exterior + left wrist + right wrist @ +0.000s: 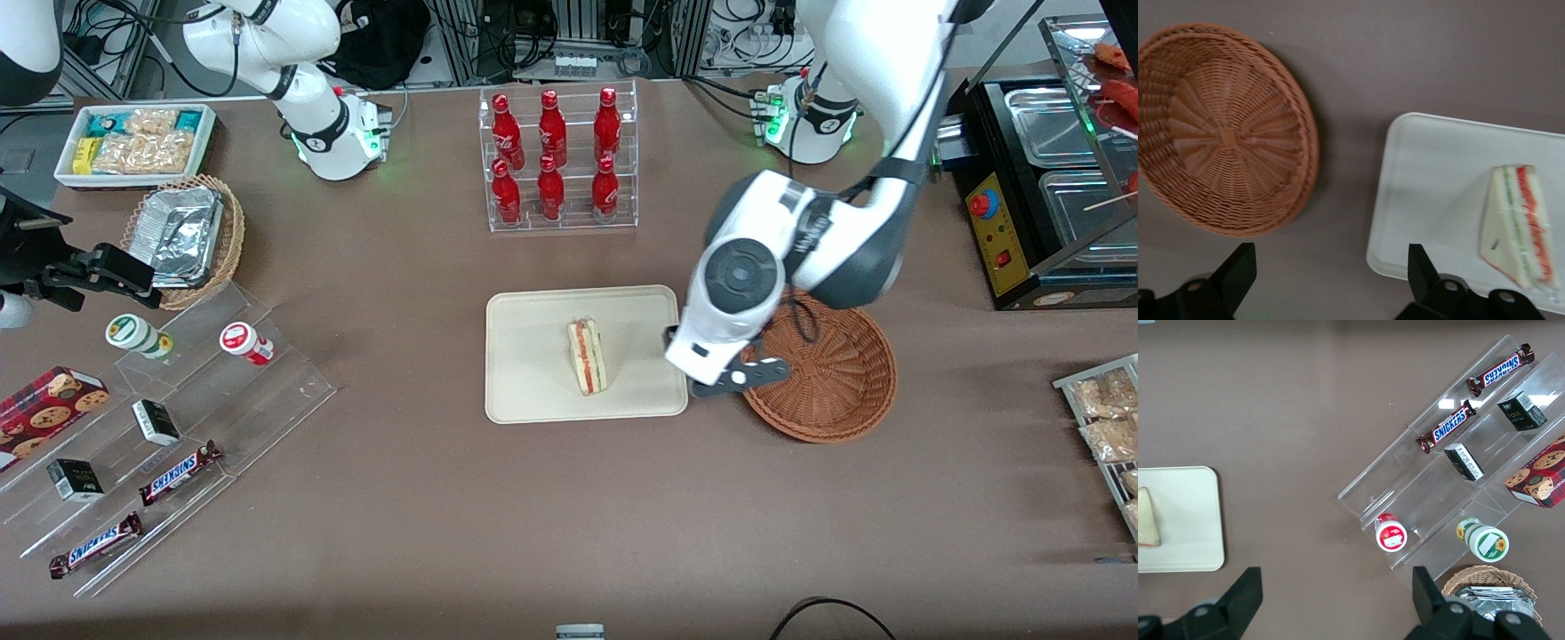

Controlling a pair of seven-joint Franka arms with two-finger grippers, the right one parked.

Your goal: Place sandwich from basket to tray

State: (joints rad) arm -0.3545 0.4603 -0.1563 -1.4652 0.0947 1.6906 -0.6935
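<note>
The clear-wrapped triangular sandwich (587, 357) lies on the cream rectangular tray (533, 373), at nine o'clock from the reddish-brown round wicker basket (840, 373), while the left gripper (1331, 280) hovers between them, fingers spread wide, holding nothing.

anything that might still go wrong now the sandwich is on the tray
1. The open gripper hangs over the gap between basket and tray; a low retreat might clip the tray's rim and shift it.
2. The sandwich stands on a narrow edge, so a nudge to the tray could tip it.
</note>
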